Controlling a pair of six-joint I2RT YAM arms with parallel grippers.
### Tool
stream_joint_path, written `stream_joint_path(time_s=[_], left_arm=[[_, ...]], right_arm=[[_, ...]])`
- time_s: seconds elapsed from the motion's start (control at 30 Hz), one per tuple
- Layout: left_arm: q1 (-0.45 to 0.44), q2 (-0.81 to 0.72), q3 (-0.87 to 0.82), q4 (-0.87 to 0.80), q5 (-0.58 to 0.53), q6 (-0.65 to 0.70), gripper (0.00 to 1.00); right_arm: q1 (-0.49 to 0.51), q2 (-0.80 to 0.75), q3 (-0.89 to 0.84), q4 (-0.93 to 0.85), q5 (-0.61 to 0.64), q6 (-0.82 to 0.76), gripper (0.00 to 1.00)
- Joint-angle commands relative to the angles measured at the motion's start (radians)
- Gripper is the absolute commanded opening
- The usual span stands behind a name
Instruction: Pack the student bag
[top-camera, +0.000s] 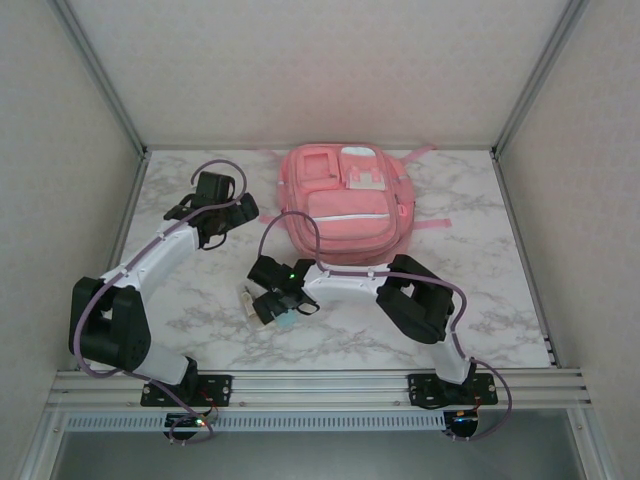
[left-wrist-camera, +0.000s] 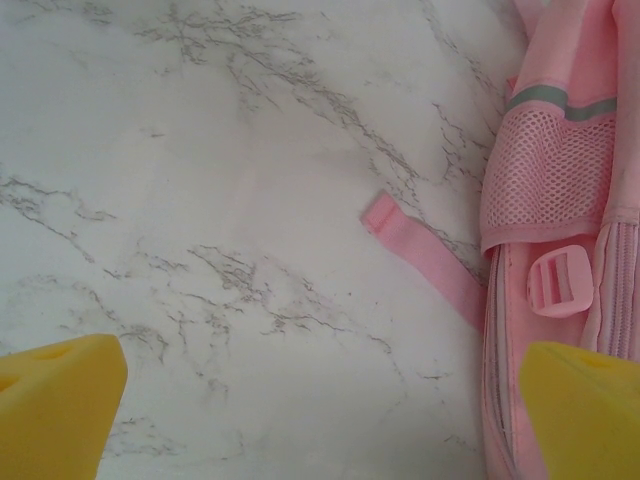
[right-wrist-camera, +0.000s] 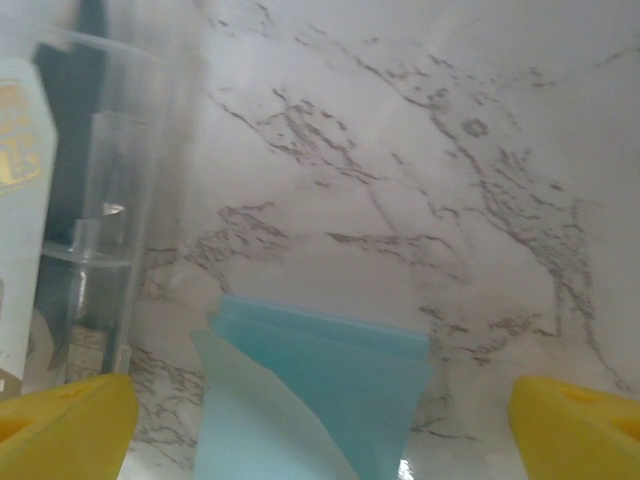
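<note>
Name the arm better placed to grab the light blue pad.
Right. The right gripper, open, hovers over the light blue pad, framed between its fingertips; the left gripper is beside the student bag.

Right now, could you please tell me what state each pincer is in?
Left pincer: open, holding nothing, beside the student bag.
Right pincer: open, holding nothing, with a light blue flat item lying between its fingers, untouched.

White marble-look tabletop (top-camera: 200, 290), grey veins all over. In the lower middle of the right wrist view a flat light blue sheet-ish thing (right-wrist-camera: 310, 400) lies on it, one corner looks folded over. On the left side of that view is a clear plastic case (right-wrist-camera: 110, 200), with a white card (right-wrist-camera: 20, 200) with gold print right against it, too blurry to read.
</note>
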Motion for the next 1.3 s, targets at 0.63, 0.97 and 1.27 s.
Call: stream_joint_path(time_s=[0.63,0.97,1.27], left_arm=[[0.013,-0.036,-0.009,-0.006,-0.002,-0.013,1.00],[0.012,-0.025,0.014,0.000,0.013,-0.028,1.00],[0.008,-0.034,0.045,0.007,0.062,-0.008,1.00]], right_arm=[[0.092,0.009,-0.132,-0.205,0.078,0.019,0.69],[0.075,-0.030,-0.075,-0.191,0.100,0.016,0.41],[-0.055,-0.272,-0.129,-0.115,-0.022,0.029,0.40]])
